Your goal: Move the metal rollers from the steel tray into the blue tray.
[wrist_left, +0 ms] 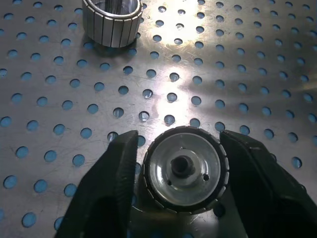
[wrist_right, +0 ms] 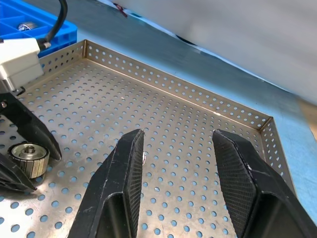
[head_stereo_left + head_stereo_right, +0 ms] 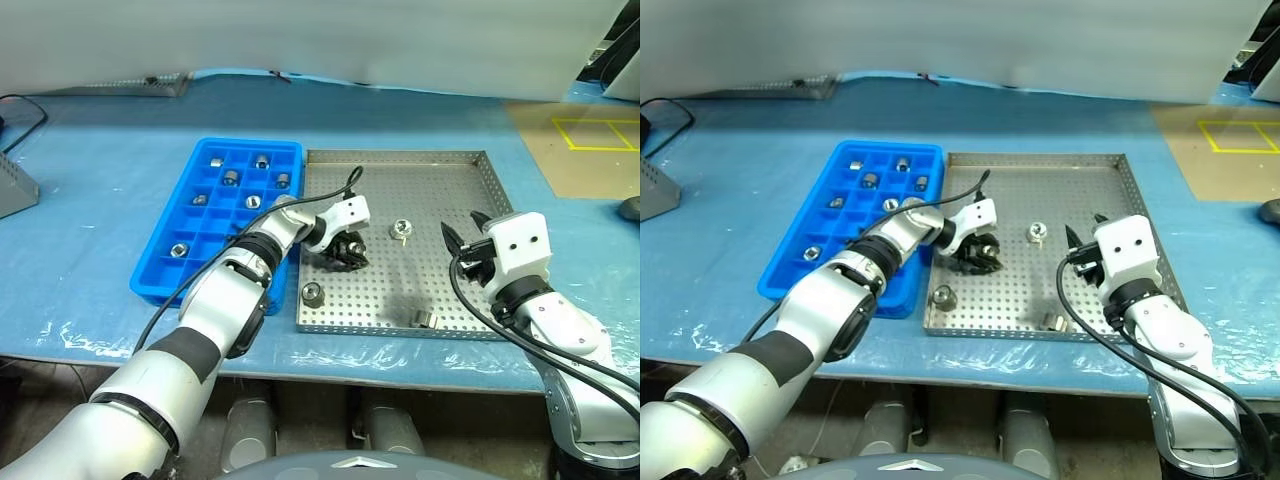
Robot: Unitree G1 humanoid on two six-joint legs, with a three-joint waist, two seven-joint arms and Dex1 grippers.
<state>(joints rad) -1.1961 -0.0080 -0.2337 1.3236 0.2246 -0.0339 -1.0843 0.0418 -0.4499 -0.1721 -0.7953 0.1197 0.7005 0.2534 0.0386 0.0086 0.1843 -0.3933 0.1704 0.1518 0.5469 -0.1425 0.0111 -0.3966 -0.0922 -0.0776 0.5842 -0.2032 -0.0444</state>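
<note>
left wrist: roller (image 1: 185, 168) upright, axis vertical, betw left gripper (image 1: 182, 181) fingers, grip unclear.

Blue table cover (image 3: 90, 210); grey box (image 3: 12, 185) at left; yellow floor tape (image 3: 598, 133).

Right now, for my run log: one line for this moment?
left hand: around roller | right hand: open, empty | steel tray

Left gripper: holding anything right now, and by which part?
The left gripper brackets a metal roller across its ribbed sides, on the steel tray; firm grip cannot be told. The right gripper is open, holding nothing.
</note>
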